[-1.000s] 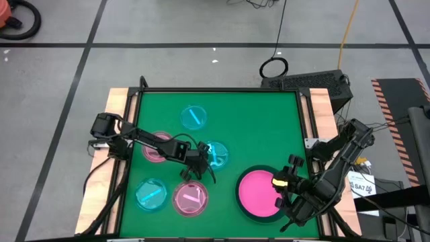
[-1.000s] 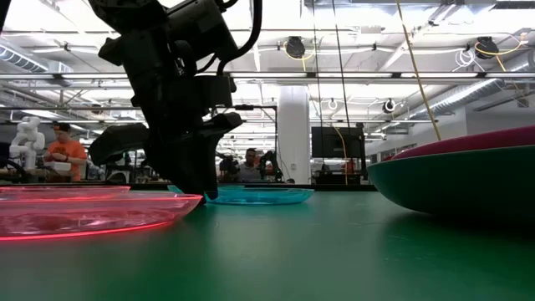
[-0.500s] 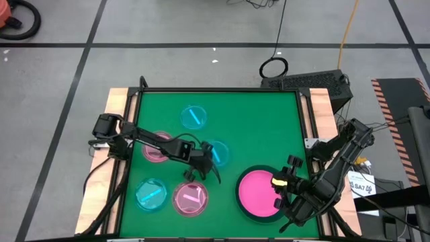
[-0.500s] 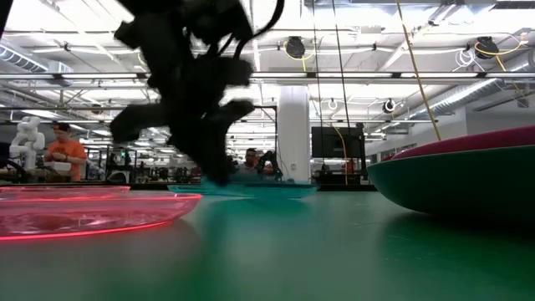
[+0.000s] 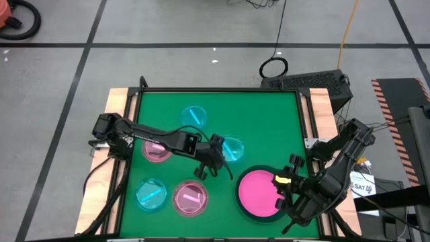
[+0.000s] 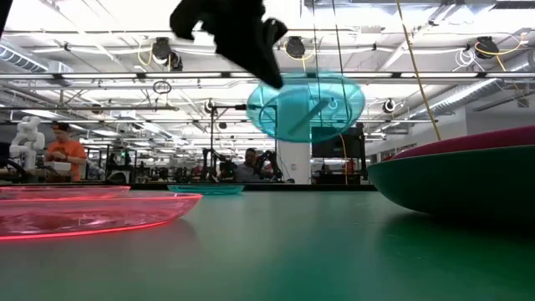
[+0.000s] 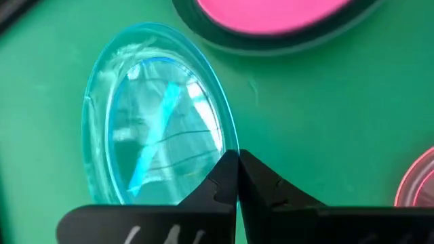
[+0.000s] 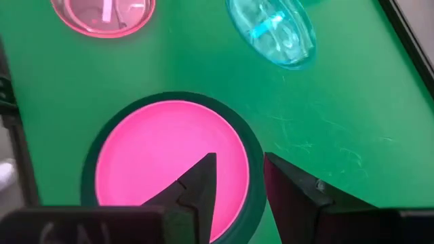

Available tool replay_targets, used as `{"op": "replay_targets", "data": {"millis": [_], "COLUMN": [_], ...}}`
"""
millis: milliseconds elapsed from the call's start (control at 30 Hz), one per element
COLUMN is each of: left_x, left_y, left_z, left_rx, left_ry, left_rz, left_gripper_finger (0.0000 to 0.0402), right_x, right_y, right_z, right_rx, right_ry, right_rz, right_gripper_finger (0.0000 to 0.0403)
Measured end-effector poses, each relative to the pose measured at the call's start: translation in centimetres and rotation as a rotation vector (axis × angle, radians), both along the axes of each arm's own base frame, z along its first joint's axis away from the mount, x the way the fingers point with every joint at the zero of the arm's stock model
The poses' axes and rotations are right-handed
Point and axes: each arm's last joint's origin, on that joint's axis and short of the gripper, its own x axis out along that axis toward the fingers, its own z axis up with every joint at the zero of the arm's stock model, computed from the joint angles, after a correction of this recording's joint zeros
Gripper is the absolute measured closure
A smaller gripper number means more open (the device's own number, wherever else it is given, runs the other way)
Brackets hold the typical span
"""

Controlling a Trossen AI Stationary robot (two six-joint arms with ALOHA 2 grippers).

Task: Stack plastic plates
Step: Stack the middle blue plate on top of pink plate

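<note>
My left gripper (image 5: 219, 150) is shut on a translucent cyan plate (image 5: 232, 148), held in the air near the table's middle; the plate also shows in the low view (image 6: 308, 107) and the left wrist view (image 7: 156, 115). An opaque pink plate (image 5: 259, 191) lies inside a large dark plate (image 5: 240, 180) at the near right. My right gripper (image 5: 282, 185) is open beside that stack's right edge, with nothing between its fingers (image 8: 203, 181). My left gripper pinches the cyan plate's rim (image 7: 218, 154) between its two shut fingers, on the side of the plate toward the table's left. The fingers come slanting down from the left. The plate is lifted clear of the table and tilted, reaching out beyond the fingertips.
Other small plates lie flat on the green mat: a cyan one (image 5: 194, 116) at the far middle, a pink one (image 5: 156, 150) at the left, a cyan one (image 5: 151, 194) and a pink one (image 5: 190, 198) near the front. People show in the room beyond the table (image 6: 63, 150).
My left gripper has gone up and toward the table's right, toward the pink and dark plates, carrying the cyan plate. The plate lay on the mat a second ago; now it is lifted clear and tilted.
</note>
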Motion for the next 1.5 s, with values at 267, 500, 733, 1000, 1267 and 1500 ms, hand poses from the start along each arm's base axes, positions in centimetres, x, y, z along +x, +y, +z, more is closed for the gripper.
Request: {"op": "replay_targets", "data": {"millis": [267, 500, 733, 1000, 1267, 1500], "left_x": [0.7, 0.7, 0.2, 1.6, 4.7, 7.1], "left_y": [-1.2, -2.9, -5.6, -8.7, -11.1, -12.5], "left_z": [4.5, 6.8, 7.4, 6.2, 2.8, -0.3], "left_rx": [-0.005, 0.01, -0.008, -0.046, -0.11, -0.157], "left_ry": [-0.113, -0.198, -0.241, -0.331, -0.435, -0.402], "left_rz": [-0.033, -0.007, -0.051, -0.104, -0.112, -0.158], "left_gripper_finger": [0.0398, 0.0398, 0.0398, 0.0398, 0.0396, 0.0392], "right_x": [-0.5, -2.3, -4.9, -7.4, -8.0, -7.6], "right_y": [-0.6, -2.6, -5.7, -8.6, -9.2, -8.8], "right_z": [2.7, 5.1, 7.7, 9.4, 9.7, 9.2], "right_rx": [0.061, 0.047, 0.026, 0.023, 0.049, 0.07], "right_ry": [-0.063, -0.093, -0.214, -0.312, -0.332, -0.33], "right_rz": [0.03, 0.175, 0.218, 0.24, 0.228, 0.179], "right_gripper_finger": [0.0312, 0.0331, 0.0352, 0.036, 0.036, 0.036]}}
